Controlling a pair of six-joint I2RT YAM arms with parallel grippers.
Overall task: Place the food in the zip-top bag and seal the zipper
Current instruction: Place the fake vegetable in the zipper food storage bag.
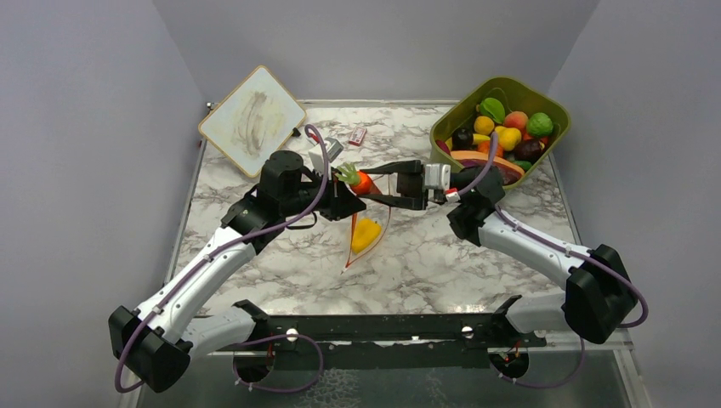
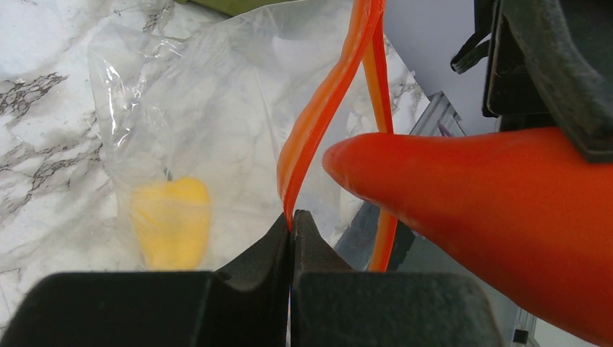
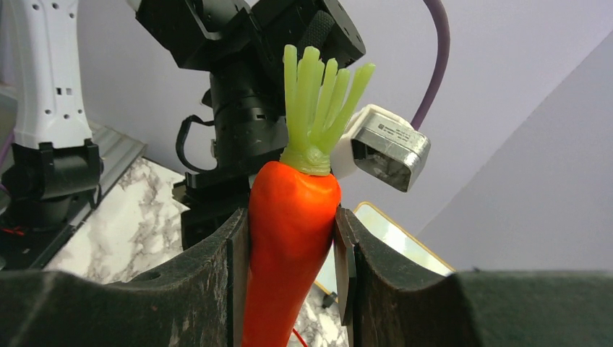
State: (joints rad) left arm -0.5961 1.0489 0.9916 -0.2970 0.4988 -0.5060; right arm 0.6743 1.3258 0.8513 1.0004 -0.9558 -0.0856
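The clear zip-top bag (image 1: 371, 228) hangs from its orange-red zipper (image 2: 325, 108) at mid-table, with a yellow toy pepper (image 1: 366, 234) inside, also seen in the left wrist view (image 2: 171, 220). My left gripper (image 2: 291, 224) is shut on one lip of the zipper and holds the mouth up. My right gripper (image 3: 289, 238) is shut on an orange toy carrot (image 3: 289, 231) with green leaves. In the top view the carrot (image 1: 361, 181) is right above the bag's mouth. Its tip (image 2: 434, 181) points at the opening.
An olive-green tub (image 1: 544, 102) with several toy fruits and vegetables stands at the back right. A white board (image 1: 252, 119) leans at the back left. A small red-white packet (image 1: 357, 135) lies at the back middle.
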